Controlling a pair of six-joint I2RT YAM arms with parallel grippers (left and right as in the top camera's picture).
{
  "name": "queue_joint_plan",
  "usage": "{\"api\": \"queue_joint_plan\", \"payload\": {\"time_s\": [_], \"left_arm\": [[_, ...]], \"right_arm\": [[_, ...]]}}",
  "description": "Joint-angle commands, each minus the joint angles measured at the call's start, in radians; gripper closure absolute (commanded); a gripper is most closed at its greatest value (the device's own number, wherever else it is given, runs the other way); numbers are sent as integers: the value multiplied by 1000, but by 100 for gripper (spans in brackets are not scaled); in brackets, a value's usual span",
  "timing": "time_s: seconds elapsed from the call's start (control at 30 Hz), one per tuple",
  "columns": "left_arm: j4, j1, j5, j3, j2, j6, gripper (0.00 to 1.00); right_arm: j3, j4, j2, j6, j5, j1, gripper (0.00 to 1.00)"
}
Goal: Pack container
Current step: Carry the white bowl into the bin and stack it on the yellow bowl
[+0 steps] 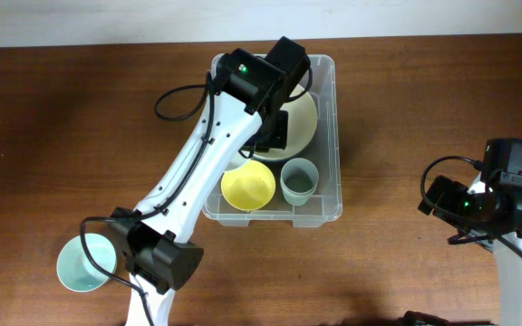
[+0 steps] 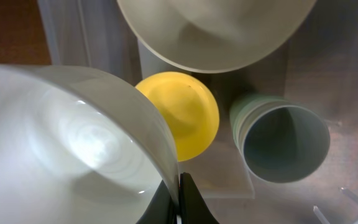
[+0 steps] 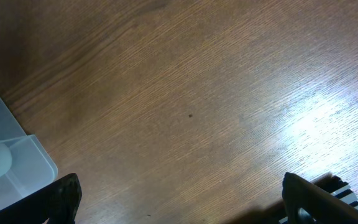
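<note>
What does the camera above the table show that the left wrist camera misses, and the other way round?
Only the overhead view shows the pale blue bowl on the table, outside the container, and the right arm off to the side. Only the left wrist view shows the left pincer shut on the rim of a white bowl. Both show the yellow bowl, the green cup and the large cream dish inside the container.

The desk (image 1: 62, 136) is dark brown wood with a fine, even grain, running the full width of the overhead view. Behind its far edge lies a pale, plain wall (image 1: 107, 23). A bright patch of glare (image 3: 319, 118) marks the desk surface under overhead lighting.
</note>
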Motion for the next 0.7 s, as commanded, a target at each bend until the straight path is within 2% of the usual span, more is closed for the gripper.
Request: {"api": "queue_joint_plan", "payload": {"time_s": [0.0,0.17,0.37,0.67], "left_arm": [[-4,-1,26,0,-2,27,99],[-4,-1,74,-38,-2,28,99],[-4,-3,79,-230,-3,28,99],[3,-55,31,-264,-3,28,99]], "right_arm": [[16,0,-2,-10,-1,-6,1],[16,0,-2,-10,-1,-6,1],[16,1,-2,-10,-2,-6,1],[16,3,-2,-10,-2,-5,1]]}}
